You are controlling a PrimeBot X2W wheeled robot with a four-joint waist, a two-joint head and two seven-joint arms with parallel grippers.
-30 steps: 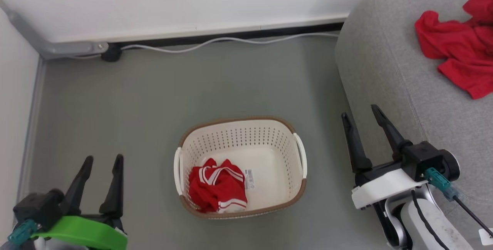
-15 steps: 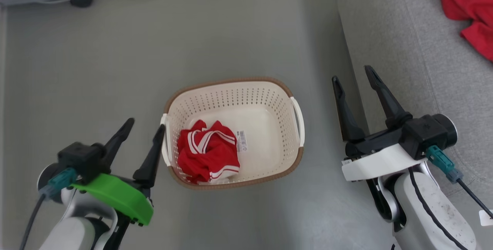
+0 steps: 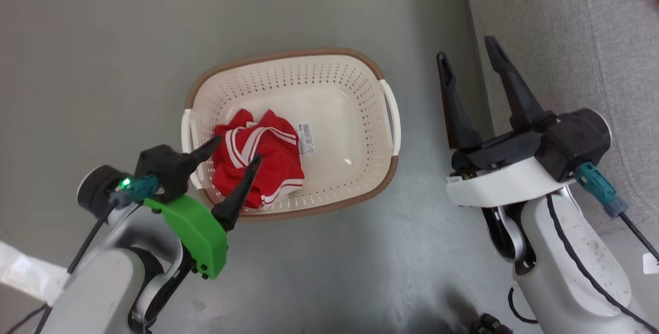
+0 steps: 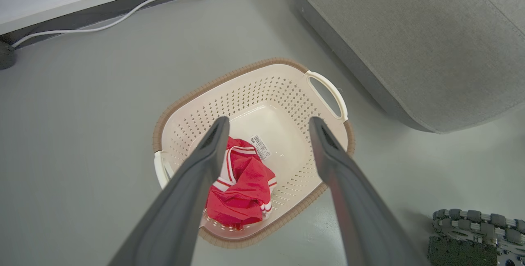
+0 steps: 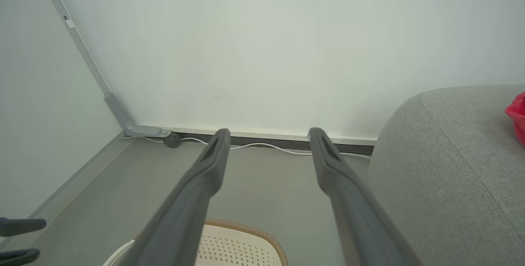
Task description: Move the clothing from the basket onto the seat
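barcode sticker (image 3: 306, 138), print unreadable, beside clothing (image 3: 280, 165) in basket (image 3: 309, 72).

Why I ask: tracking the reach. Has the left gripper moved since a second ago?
Yes. The left gripper moved right, from beside the basket to over its striped garment.

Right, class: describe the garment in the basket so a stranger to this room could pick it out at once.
Find the big light-grey sofa; on the grey floor beside it stands a cream perforated basket with a brown rim. A crumpled garment lies inside, at the end away from the sofa. It is red with thin white stripes, unlike the small white sticker beside it.
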